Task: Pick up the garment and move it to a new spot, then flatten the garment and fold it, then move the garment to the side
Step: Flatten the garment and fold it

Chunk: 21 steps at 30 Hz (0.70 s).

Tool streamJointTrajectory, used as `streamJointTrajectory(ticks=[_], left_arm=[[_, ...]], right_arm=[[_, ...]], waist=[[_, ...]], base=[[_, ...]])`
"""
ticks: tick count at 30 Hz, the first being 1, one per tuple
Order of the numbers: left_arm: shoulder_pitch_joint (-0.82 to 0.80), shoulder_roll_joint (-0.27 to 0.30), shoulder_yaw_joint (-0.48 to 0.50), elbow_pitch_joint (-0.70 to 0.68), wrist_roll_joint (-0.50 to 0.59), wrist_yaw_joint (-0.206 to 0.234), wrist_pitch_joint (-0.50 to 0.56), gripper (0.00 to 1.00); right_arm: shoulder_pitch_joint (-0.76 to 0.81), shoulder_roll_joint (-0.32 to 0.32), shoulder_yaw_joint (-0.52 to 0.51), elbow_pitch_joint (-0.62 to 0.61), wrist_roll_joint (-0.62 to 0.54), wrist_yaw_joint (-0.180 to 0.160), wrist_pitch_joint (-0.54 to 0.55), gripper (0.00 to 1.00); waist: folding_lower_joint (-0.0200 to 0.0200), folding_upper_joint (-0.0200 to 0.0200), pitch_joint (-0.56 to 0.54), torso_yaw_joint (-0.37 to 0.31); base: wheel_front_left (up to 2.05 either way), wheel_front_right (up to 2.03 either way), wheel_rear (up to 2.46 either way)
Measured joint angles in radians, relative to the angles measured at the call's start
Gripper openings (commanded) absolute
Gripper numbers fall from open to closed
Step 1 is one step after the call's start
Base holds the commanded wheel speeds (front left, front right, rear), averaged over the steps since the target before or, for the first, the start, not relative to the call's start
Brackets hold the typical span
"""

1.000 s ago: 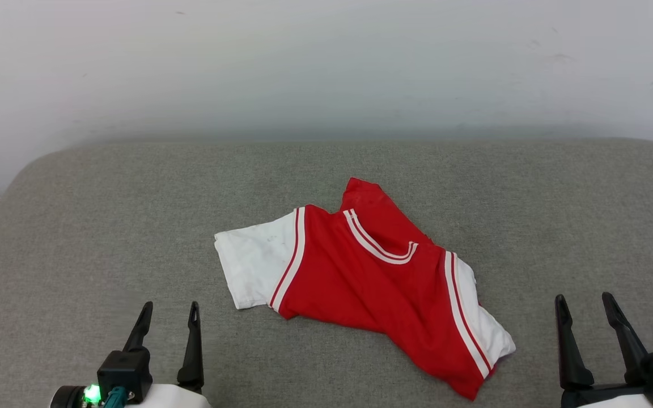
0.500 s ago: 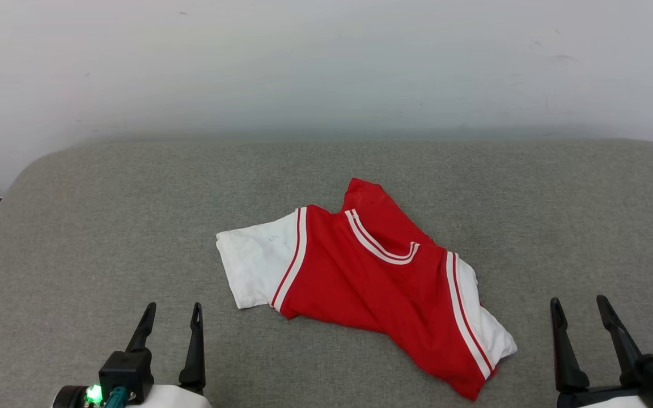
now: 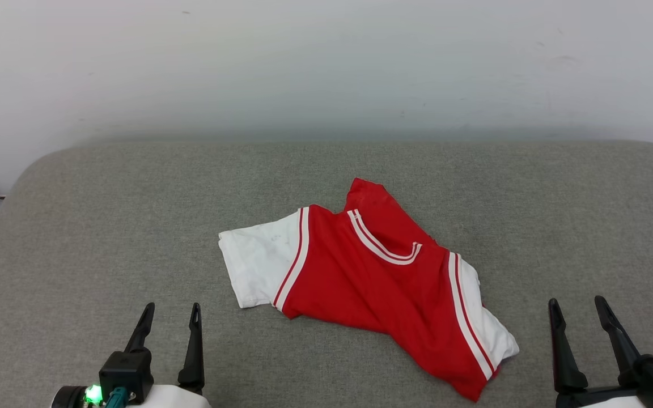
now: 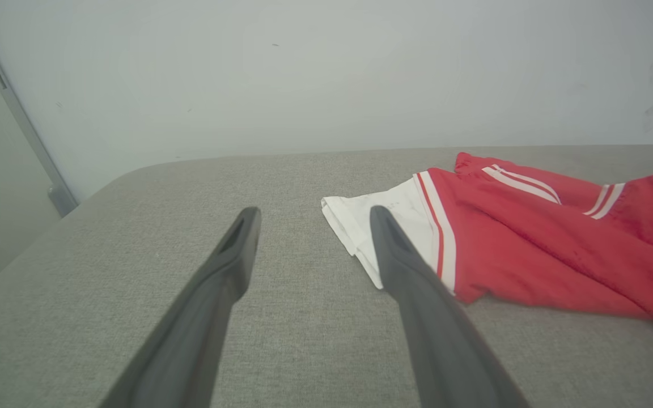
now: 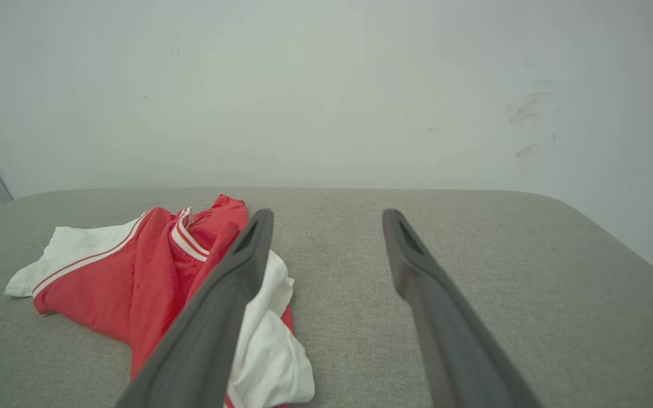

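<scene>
- Rumpled, the garment (image 3: 360, 277) lies mid-counter (image 3: 105, 226), not yet picked up.
- The left hand (image 3: 172, 307) and right hand (image 3: 576, 300) flank it, both wide open and empty, seemingly ready to reach.

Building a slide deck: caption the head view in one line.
Crumpled red garment on a grey padded surface, left gripper and right gripper open and apart from it.

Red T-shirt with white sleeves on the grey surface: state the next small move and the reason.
Probably ease the left hand forward and toward the near white sleeve of the crumpled red round-neck T-shirt. It and the right hand stand open, clear of the cloth, which lies bunched on the grey padded surface, so the pick-up has not begun.
</scene>
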Motion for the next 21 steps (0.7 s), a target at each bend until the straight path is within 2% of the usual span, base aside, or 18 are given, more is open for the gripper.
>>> streamJointTrajectory(ticks=[11, 16, 21], left_arm=[[-0.020, 0.004, 0.022, 0.011, 0.018, -0.025, 0.000, 1.00], [-0.130, 0.038, 0.030, 0.024, 0.018, -0.052, 0.000, 1.00], [-0.314, 0.108, 0.028, 0.072, 0.012, -0.086, 0.000, 1.00]], right_arm=[[0.000, 0.000, 0.003, 0.000, 0.003, 0.000, 0.000, 1.00], [-0.006, 0.000, 0.006, -0.002, 0.003, 0.000, 0.000, 1.00], [-0.041, 0.000, 0.012, -0.015, -0.002, 0.000, 0.000, 1.00]], waist=[[0.0000, 0.0000, 0.001, -0.001], [0.0000, 0.0000, 0.013, -0.004], [0.0000, 0.0000, 0.053, -0.014]], base=[[0.00, 0.00, 0.00], [0.00, 0.00, 0.00], [0.00, 0.00, 0.00]])
